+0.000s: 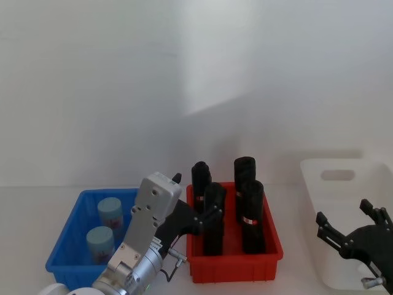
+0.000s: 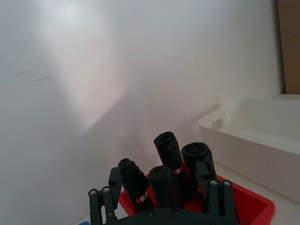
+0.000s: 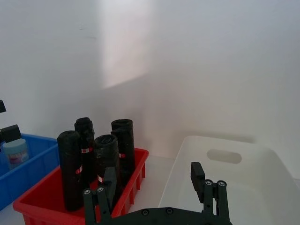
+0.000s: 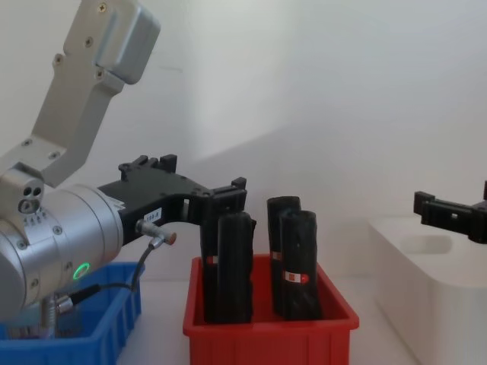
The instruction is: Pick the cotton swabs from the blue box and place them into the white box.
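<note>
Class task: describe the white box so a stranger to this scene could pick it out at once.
Three bins stand in a row on the table. The white box is at the robot's right end, beside the red bin. Unlike that and the blue box, it is larger, plain white, with a handle slot.

The red plastic bin (image 1: 236, 268) with a rimmed edge is smooth, with a faint sheen. The tall black cylinders (image 1: 252, 215) in it wear a matt, wrinkled wrap with glossier red bands. Left of the red bin, the bright blue plastic open-top box (image 1: 61, 258) is smooth. The cotton swabs (image 1: 100, 241) inside it have matt pale lids. Right of the red bin, the plain white plastic box (image 1: 344, 184) looks smooth and matt. The left arm housing (image 1: 150, 209) is satin silver metal. The left gripper (image 2: 158, 174) and right gripper (image 3: 153, 173) are matt black.
</note>
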{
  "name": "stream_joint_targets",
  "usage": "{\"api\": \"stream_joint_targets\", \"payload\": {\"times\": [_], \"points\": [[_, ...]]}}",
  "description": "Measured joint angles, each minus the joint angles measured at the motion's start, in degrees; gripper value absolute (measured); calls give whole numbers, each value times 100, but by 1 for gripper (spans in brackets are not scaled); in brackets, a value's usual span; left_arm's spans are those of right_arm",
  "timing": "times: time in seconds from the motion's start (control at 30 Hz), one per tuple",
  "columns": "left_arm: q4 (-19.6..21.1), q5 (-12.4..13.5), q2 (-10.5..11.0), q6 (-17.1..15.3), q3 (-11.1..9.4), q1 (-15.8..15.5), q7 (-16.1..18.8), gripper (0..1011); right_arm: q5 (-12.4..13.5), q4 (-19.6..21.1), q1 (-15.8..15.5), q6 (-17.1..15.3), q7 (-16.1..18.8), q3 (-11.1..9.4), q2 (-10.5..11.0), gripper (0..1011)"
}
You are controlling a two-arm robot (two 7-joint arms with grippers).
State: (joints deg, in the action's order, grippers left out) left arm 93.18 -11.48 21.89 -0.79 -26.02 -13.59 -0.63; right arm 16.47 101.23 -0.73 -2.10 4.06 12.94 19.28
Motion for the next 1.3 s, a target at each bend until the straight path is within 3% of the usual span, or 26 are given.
{"api": "stream_joint_targets", "payload": {"times": [0.27,0.77,1.3], "points": [[0,0,0,0,0,0,0,1003,-1,-9,92,-292,162,17,-34,1002],[0,0,0,0,0,0,0,1003,-247,-288,606,-1531,576,143,-269,1002],[0,0,0,0,0,0,0,1003,-535,-928,1220,-1740,613,283,-682,1002]]}}
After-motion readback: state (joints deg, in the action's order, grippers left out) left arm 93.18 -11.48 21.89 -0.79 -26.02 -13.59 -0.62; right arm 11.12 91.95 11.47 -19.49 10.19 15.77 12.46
